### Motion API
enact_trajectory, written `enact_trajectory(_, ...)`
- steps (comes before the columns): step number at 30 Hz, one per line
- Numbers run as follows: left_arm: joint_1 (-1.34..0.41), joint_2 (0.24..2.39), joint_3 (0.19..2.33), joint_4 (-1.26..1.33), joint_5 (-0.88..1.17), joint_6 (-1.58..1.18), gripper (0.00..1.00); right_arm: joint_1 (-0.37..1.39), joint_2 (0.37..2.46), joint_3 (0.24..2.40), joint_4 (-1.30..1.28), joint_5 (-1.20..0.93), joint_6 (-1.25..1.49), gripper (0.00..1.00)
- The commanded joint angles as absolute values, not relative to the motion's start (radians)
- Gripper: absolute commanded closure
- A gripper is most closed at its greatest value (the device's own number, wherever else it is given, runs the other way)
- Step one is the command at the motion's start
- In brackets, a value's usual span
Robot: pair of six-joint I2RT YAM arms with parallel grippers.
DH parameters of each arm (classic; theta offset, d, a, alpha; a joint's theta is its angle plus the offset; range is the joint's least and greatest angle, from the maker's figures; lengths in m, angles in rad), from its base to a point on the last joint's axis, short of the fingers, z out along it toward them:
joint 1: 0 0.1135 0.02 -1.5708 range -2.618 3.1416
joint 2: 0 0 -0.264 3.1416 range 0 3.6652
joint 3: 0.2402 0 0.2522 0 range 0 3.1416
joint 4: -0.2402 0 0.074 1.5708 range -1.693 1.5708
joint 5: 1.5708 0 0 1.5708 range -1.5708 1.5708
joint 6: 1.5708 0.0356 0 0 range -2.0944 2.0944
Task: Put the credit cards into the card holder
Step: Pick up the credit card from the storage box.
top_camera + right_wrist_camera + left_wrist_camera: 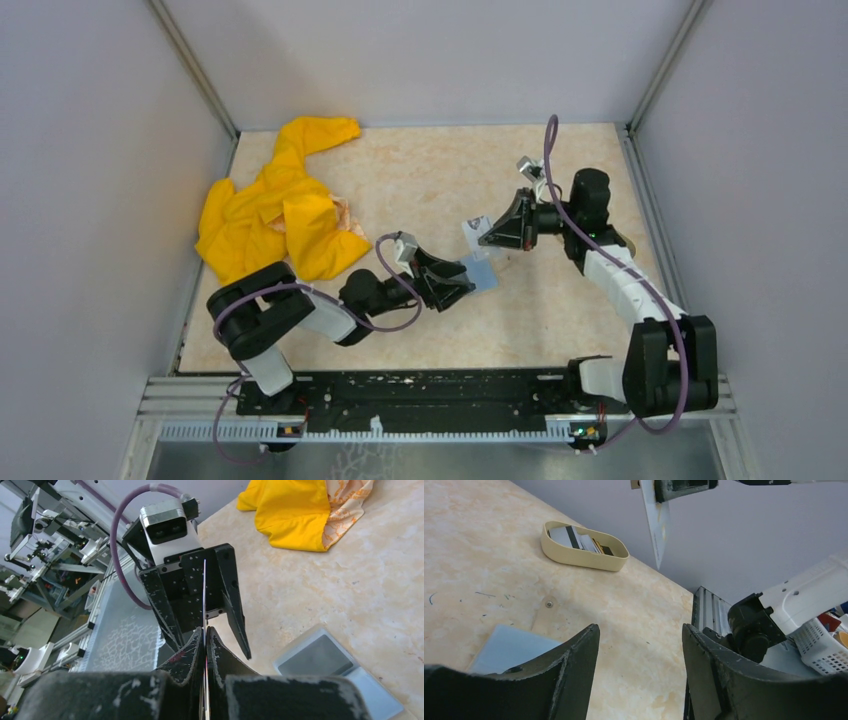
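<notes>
My right gripper (487, 238) is shut on one credit card (477, 228) and holds it upright above the table. The right wrist view shows this card (204, 595) edge-on between the closed fingertips (194, 652). The card holder (487, 272) lies flat and open on the table just below it, pale grey-blue side up, and also shows in the right wrist view (325, 655). My left gripper (462, 283) is open and empty well above the holder's left edge (509, 647). The held card (658, 520) hangs above it.
An oval cream dish (574, 555) holding several more cards stands further back on the table, toward the right wall. A crumpled yellow cloth (275, 210) lies at the far left and also shows in the right wrist view (295, 510). Grey walls enclose the table.
</notes>
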State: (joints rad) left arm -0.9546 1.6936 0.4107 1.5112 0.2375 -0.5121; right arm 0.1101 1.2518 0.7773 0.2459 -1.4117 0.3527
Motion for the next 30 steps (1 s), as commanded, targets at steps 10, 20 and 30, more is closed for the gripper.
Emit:
enact_trajectory(10, -0.966, 1.721, 0.539, 1.741, 0.187, -0.502, 0.41, 0.187, 1.229, 0.803, 0.209, -1.381, 0.278, 1.0)
enact_trajectory(20, -0.966, 1.7, 0.556, 1.751, 0.195, -0.543, 0.68, 0.215, 1.239, 0.819, 0.123, -1.361, 0.193, 1.0)
enact_trajectory(30, -0.96, 1.615, 0.501, 1.598, 0.258, -0.523, 1.0, 0.226, 1.233, 0.904, -0.19, -1.281, -0.096, 0.67)
